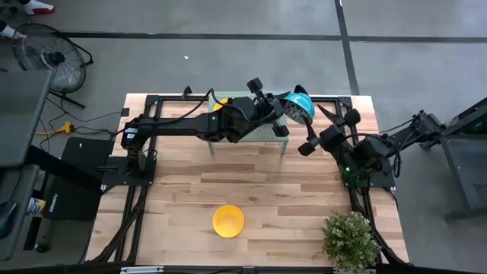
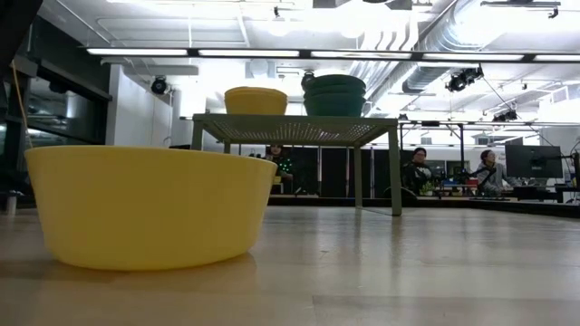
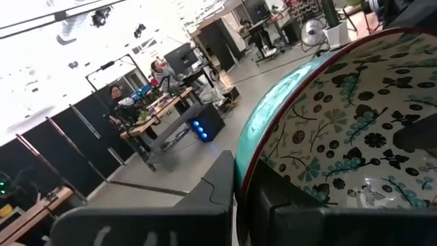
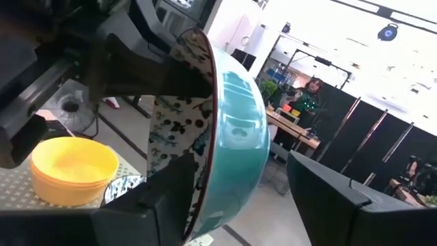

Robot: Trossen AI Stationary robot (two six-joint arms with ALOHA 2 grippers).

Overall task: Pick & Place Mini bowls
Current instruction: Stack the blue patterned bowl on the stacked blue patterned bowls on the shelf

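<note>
A mini bowl, teal outside and patterned inside, is held on edge above the far right end of the pale green rack. My left gripper is shut on it. My right gripper is open, with one finger on each side of the same bowl; I cannot tell whether it touches. On the rack stand a stack of yellow bowls and a stack of teal bowls. One more yellow bowl sits on its base on the table near the near edge. My left gripper pinches the teal bowl's rim, one finger inside against the patterned face and one finger outside on the teal wall. It comes level from the table's left. The bowl is lifted clear and tipped on edge.
The rack stands on thin legs at the table's far middle. A potted plant sits at the near right corner. Bare wood lies between the rack and the near yellow bowl. People sit at desks beyond the table.
</note>
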